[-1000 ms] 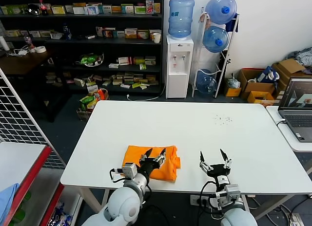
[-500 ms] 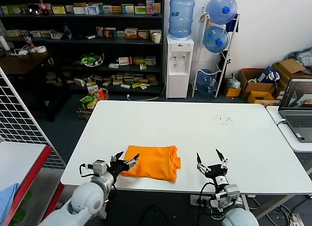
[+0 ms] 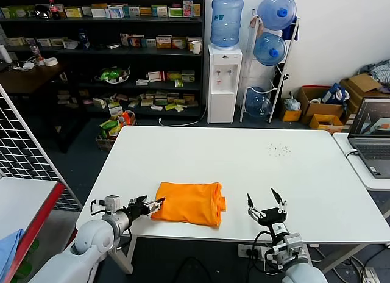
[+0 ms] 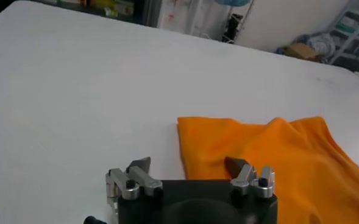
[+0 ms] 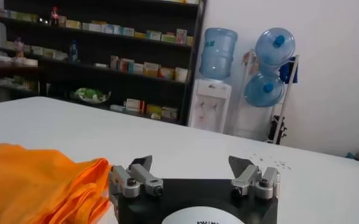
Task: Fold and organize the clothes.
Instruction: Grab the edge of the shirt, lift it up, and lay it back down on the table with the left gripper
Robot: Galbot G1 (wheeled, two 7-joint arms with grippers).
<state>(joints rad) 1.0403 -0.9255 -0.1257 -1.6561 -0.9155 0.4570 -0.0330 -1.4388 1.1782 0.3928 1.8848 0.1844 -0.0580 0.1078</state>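
The orange T-shirt [image 3: 190,203] lies folded into a compact rectangle on the white table [image 3: 244,161], near its front edge, left of centre. No lettering shows. My left gripper [image 3: 150,203] is open and empty, low over the table at the shirt's left edge. In the left wrist view the shirt [image 4: 270,155] lies just ahead of the open gripper [image 4: 189,163]. My right gripper [image 3: 264,202] is open and empty, to the right of the shirt near the front edge. In the right wrist view the shirt [image 5: 39,179] lies beside the open gripper [image 5: 191,161].
A laptop [image 3: 372,133] sits on a side table at the right. Dark specks [image 3: 279,149] lie on the far right of the table. A red-edged wire rack [image 3: 30,191] holding a light blue cloth [image 3: 7,251] stands at the left. Shelves and water bottles stand behind.
My left gripper has drawn back leftward off the top of the shirt to its left edge and stands open. The shirt lies flatter. The right gripper shifted slightly.
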